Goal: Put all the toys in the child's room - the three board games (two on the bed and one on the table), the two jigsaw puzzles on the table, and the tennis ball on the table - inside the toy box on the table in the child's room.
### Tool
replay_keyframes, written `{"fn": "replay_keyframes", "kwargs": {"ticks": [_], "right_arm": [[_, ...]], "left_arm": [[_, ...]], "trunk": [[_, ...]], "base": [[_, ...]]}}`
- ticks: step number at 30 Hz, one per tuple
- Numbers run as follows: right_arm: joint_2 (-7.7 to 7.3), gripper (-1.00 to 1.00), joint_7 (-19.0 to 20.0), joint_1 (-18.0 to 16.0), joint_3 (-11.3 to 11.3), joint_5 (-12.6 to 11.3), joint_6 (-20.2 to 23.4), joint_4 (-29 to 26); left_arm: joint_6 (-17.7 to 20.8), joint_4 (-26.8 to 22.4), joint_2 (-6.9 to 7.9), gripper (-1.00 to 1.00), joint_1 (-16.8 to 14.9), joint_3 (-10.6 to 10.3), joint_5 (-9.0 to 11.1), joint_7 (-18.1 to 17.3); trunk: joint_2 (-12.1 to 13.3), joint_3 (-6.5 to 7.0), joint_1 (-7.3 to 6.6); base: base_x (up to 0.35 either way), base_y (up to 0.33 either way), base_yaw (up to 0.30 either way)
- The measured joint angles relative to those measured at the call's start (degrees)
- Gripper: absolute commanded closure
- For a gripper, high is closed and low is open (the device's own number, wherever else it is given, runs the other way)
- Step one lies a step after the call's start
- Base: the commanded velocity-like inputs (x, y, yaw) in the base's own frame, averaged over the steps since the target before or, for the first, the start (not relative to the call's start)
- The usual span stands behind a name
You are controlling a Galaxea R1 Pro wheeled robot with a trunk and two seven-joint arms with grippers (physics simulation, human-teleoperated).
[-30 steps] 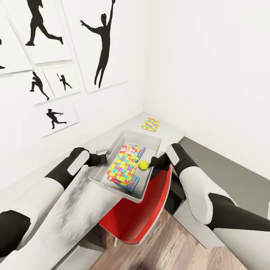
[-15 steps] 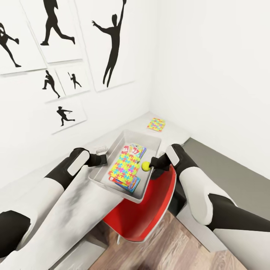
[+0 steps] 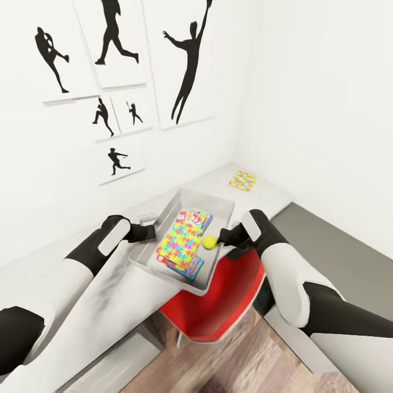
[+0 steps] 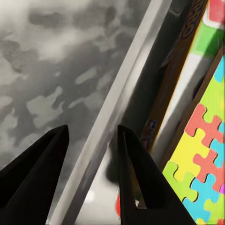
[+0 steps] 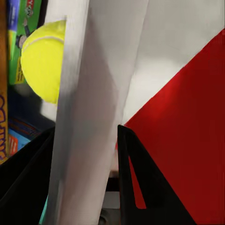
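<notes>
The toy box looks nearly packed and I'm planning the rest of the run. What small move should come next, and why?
Probably swing the toy box on to the left, away from the far corner of the table. Both grippers, left and right, clamp its rims, and it overhangs the red chair. One puzzle lies out there; the other puzzle, the games and the ball are inside.

A red chair [image 3: 218, 305] stands on the wood-plank floor [image 3: 245, 360]. Up and to the left of the chair, black sports-silhouette pictures [image 3: 191, 65] hang on the white wall [image 3: 305, 98]. The chair's red seat [image 5: 187, 122] looks smooth and plain.
</notes>
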Motion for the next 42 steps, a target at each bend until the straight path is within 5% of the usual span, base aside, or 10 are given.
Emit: {"fn": "replay_keyframes", "kwargs": {"ticks": [11,42], "right_arm": [[-0.04,1.0,-0.15,0.0,0.1,-0.19,-0.03,0.09],[-0.15,1.0,-0.29,0.0,0.3,-0.61,-0.07,0.19]], "left_arm": [[-0.05,0.1,-0.07,1.0,0.03,0.04,-0.05,-0.02],[-0.01,0.1,-0.16,1.0,0.09,0.17,-0.34,-0.13]], "trunk": [[-0.01,-0.01,-0.07],[-0.01,-0.01,-0.09]], "base": [[-0.107,-0.008,0.102],[-0.083,0.0,0.272]]}}
